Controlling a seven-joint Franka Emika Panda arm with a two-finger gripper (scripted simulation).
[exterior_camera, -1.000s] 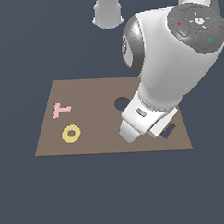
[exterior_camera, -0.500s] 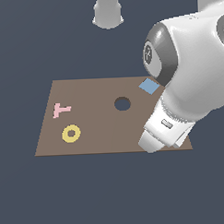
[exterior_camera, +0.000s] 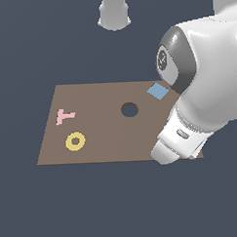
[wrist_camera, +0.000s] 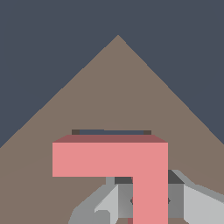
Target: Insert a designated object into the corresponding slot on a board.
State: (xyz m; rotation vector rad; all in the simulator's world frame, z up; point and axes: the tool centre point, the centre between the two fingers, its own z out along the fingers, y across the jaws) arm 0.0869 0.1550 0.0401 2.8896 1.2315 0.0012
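Claw clenched on the red L-shaped piece, seen only in the wrist view; arm blocks it in the exterior view. Left to right on the board: pink T at 9 o'clock, yellow ring at 8, round hole near centre, blue patch at 1. Dark slot edge just beyond the piece. Best: line the outlines up, then lower straight.

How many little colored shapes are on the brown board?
3: a pink T and a yellow ring near the exterior view's left, and a blue square at the far edge. The arm may hide more.
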